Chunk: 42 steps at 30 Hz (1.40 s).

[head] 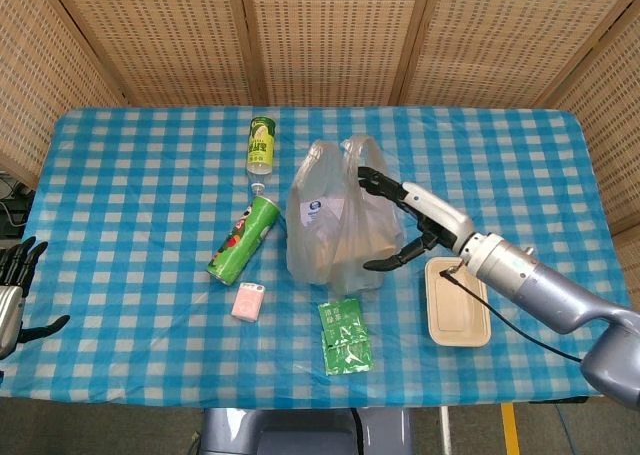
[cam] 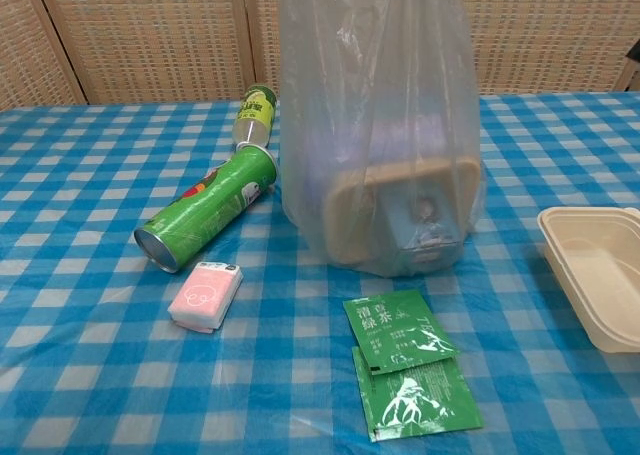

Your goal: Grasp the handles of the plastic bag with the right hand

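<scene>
The clear plastic bag (head: 335, 230) stands upright mid-table with a beige box inside; its two handles (head: 358, 147) stick up at the top. In the chest view the bag (cam: 375, 125) fills the middle and its handles are cut off by the frame. My right hand (head: 410, 223) is at the bag's right side, fingers spread and holding nothing. Its upper fingertips (head: 368, 177) lie against the bag just below the right handle, and the thumb points at the bag's lower side. My left hand (head: 12, 287) hangs open at the table's left front edge. Neither hand shows in the chest view.
A green chips can (head: 243, 240) lies left of the bag, with a green bottle (head: 261, 143) behind it and a pink packet (head: 248, 302) in front. Green tea sachets (head: 346, 337) lie before the bag. A beige container (head: 458, 301) sits under my right forearm.
</scene>
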### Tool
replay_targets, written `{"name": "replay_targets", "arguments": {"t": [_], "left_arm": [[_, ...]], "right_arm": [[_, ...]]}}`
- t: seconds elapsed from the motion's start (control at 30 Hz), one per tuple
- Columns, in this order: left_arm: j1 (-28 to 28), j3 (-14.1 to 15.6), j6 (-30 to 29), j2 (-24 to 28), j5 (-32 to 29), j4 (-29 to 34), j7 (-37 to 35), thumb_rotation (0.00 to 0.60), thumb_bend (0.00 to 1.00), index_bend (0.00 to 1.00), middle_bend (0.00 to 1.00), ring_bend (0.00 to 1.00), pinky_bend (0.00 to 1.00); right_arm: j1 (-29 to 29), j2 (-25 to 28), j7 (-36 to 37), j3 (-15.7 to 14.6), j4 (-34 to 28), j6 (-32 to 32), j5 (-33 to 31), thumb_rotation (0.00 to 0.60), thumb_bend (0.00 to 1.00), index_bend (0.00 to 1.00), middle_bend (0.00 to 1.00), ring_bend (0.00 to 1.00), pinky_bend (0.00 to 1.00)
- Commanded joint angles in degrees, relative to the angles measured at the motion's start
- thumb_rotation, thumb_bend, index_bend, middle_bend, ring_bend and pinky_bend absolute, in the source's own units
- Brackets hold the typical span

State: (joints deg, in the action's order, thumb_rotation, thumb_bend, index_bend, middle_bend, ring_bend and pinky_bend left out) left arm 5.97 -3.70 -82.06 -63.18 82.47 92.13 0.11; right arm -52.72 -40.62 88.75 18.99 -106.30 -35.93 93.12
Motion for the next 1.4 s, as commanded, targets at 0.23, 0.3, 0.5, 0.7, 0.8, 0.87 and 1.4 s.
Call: {"name": "replay_targets", "arguments": {"t": [0.23, 0.3, 0.5, 0.7, 0.8, 0.87, 1.4], "left_arm": [[0.34, -0.38, 0.9, 0.54, -0.98, -0.58, -1.64, 0.6, 0.0, 0.0, 0.0, 0.0, 0.0], [0.42, -0.46, 1.11, 0.61, -1.23, -0.69, -1.91, 0.6, 0.0, 0.0, 0.0, 0.0, 0.0], [0.6, -0.6, 1.59, 0.55, -1.9, -1.01, -1.98, 0.6, 0.0, 0.0, 0.0, 0.0, 0.0], [0.82, -0.75, 1.91, 0.28, -2.45, -1.13, -1.47, 0.6, 0.0, 0.0, 0.0, 0.0, 0.0], [0.95, -0.82, 2.2, 0.18, -2.81, -1.23, -1.3, 0.6, 0.0, 0.0, 0.0, 0.0, 0.0], [1.05, -0.86, 2.39, 0.15, -2.99, -1.27, -1.28, 0.6, 0.0, 0.0, 0.0, 0.0, 0.0], [1.27, -1.28, 3.18, 0.41, -4.34, -1.97, -2.55, 0.6, 0.0, 0.0, 0.0, 0.0, 0.0]], "right_arm": [[-4.9, -4.15, -2.08, 0.61, 2.01, 5.52, -5.97, 0.6, 0.0, 0.0, 0.0, 0.0, 0.0], [-5.36, -5.05, -2.71, 0.74, 2.54, 6.01, -7.7, 0.6, 0.0, 0.0, 0.0, 0.0, 0.0], [-5.8, -6.64, 0.49, 2.32, 2.65, 5.66, -10.77, 0.6, 0.0, 0.09, 0.07, 0.0, 0.0], [-6.28, -7.45, 7.53, 4.74, 3.17, 4.99, -10.77, 0.6, 0.0, 0.21, 0.24, 0.08, 0.0], [-6.95, -7.84, 11.47, 5.6, 3.43, 5.47, -10.12, 0.6, 0.0, 0.22, 0.25, 0.09, 0.01], [-7.64, -8.32, 13.2, 5.93, 3.89, 6.06, -9.83, 0.6, 0.0, 0.22, 0.25, 0.09, 0.01], [-14.38, -13.57, 9.45, 7.14, 7.37, 14.71, -15.78, 0.6, 0.0, 0.22, 0.25, 0.09, 0.01]]}}
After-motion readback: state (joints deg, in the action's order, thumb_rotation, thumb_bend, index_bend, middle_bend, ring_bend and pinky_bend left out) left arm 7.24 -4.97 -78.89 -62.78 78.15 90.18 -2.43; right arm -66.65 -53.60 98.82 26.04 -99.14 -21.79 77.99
